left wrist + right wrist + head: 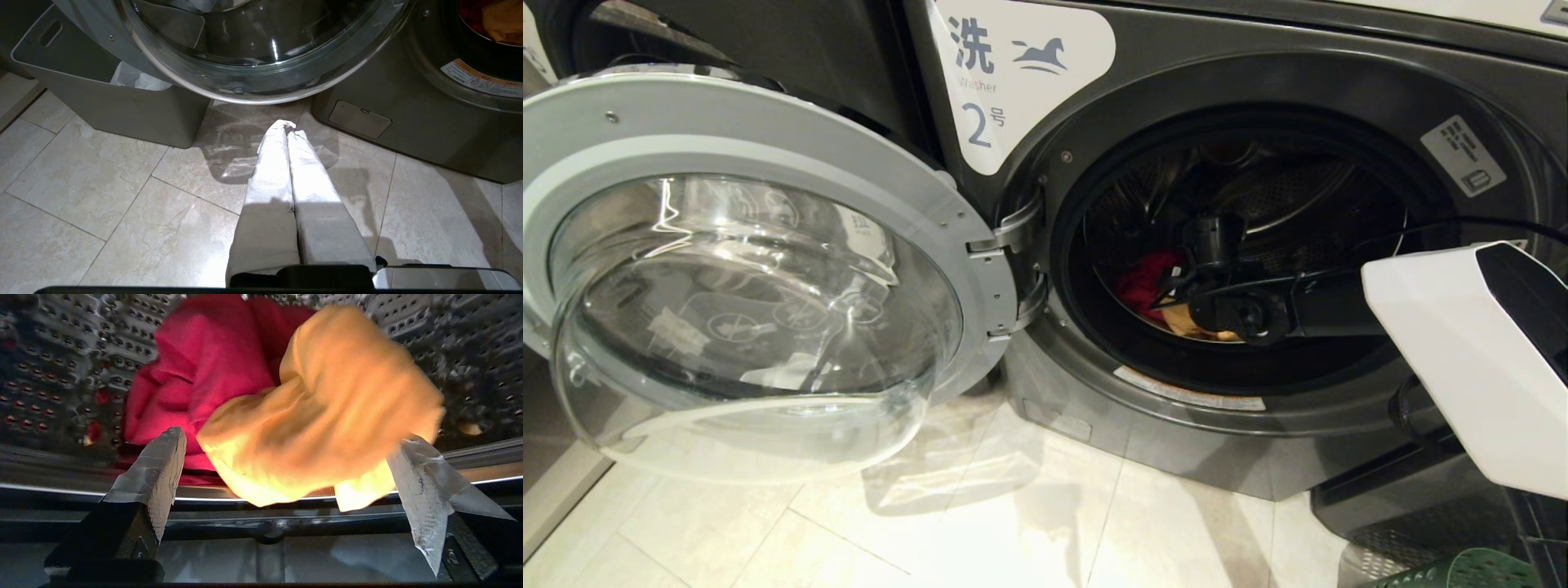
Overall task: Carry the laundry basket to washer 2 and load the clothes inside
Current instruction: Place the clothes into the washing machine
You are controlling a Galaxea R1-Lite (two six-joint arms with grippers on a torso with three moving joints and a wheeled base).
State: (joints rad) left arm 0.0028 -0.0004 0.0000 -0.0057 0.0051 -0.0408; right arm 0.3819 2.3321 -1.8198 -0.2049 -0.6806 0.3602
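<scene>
Loading washer 2 (980, 90) is well along, and the step in hand looks like dropping the yellow-orange cloth (327, 408) into the drum (1307, 196), so the sound way to finish it is to draw the right arm straight back out through the round opening without snagging the fabric, keeping clear of the lower lip of the opening and of the open glass door (743, 278) hinged on the robot's left. In the right wrist view the right gripper (286, 469) stands spread wide, its two fingers (163, 465) on either side of the yellow-orange cloth; the cloth sits between them and looks blurred, so it appears released rather than clamped, though whether a finger brushes it I cannot tell. Behind it the pink-red garment (204, 363) lies against the perforated drum wall. The left gripper (288, 139) is clenched on nothing, parked low over the tiled floor (102, 196) beside a grey bin (122, 106). A corner of the dark green laundry basket (1462, 572) shows on the floor to the robot's right, its contents hidden; the grey-green garment is not visible anywhere, so I judge it may still need fetching.
</scene>
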